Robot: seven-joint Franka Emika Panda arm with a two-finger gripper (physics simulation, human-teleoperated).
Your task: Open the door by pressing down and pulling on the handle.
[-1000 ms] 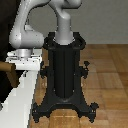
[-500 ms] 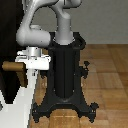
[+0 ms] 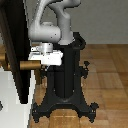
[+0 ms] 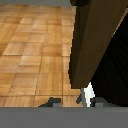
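Observation:
The door [image 3: 19, 45] is a tall dark panel at the exterior view's left, swung out from its white frame [image 3: 10, 107]. The tan handle [image 3: 28, 65] sticks out from the door's edge, level with the arm's wrist. My white gripper [image 3: 44, 58] sits right against the handle's free end, between the door and the black pedestal. In the wrist view a dark brown slab, the handle, and the black door beside it fill the right half. Part of the white frame [image 4: 89, 95] shows just below the handle. The handle shows large in the wrist view, but I cannot make out the gap between the jaws.
The black robot pedestal [image 3: 65, 75] with its spread feet stands directly behind the gripper, close to the door. Wood floor [image 3: 110, 70] stretches to the exterior view's right and shows in the wrist view [image 4: 35, 45].
The gripper has moved toward the exterior view's right, and the handle came with it. The dark door panel has swung further out of its frame.

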